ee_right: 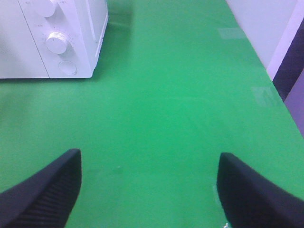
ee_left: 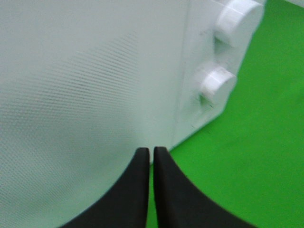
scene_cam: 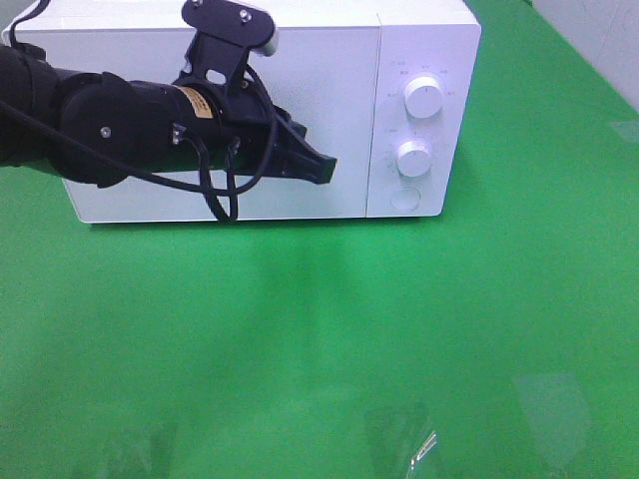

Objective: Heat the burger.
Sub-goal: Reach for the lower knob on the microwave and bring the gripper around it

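Burger, whereabouts: not in view in any picture. It is not on the stretch of green bench [scene_cam: 419, 329] that shows. The white microwave [scene_cam: 329, 40] has its door [scene_cam: 319, 90] shut, so the burger may be inside (a guess, since the door hides whatever is behind it).
Burger, handling: judged from the task alone, it is light and soft, a loose stack whose layers can slide. A hard squeeze would crush it.
Burger, where to hold: probably low on opposite sides and gently, though that cannot be checked while it is unseen.
Burger, looks: cannot tell.
Left jaws: clenched together with nothing between them, tips close in front of the door, near the seam with the control panel. Whether they touch it I cannot tell.
Right jaws: released wide and empty, over bare bench, well apart from the microwave.
Controls: upper knob [scene_cam: 424, 97], lower knob [scene_cam: 414, 158] and round button [scene_cam: 404, 198], none of them being touched.
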